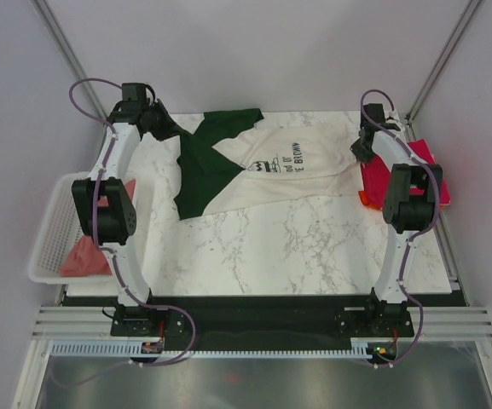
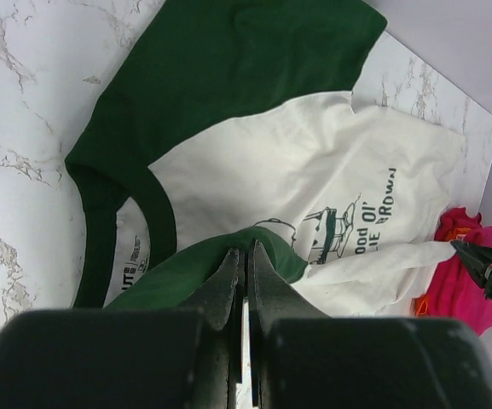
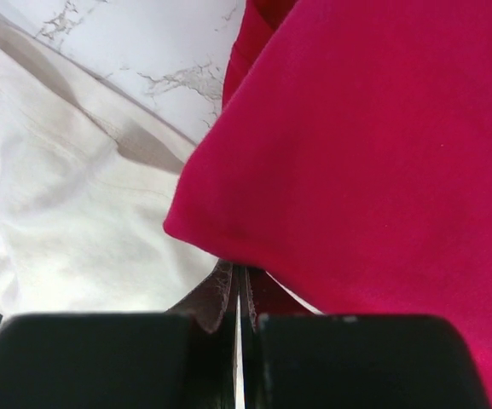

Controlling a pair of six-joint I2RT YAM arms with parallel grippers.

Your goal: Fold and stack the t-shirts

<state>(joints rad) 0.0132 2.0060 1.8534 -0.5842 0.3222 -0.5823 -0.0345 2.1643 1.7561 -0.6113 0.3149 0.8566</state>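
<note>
Your left gripper (image 2: pixel 244 260) pinches the cream shirt's (image 1: pixel 301 166) green sleeve; the right gripper (image 3: pixel 235 285) is closed on its hem. Pull unevenly and it bunches up.

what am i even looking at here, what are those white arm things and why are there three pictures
Those are two robot arms bolted at the near edge of a marble table. The wide picture comes from a fixed camera above and behind them. The other two come from small cameras on each wrist, looking along the fingers.

On the table lies a cream t-shirt with dark green sleeves and a cartoon print. Folded magenta and orange shirts sit at the right edge. A white basket on the left holds a salmon-pink shirt.

The left gripper is shut on the cream t-shirt's green sleeve. The right gripper is shut on its opposite, cream edge beside the magenta pile.
</note>
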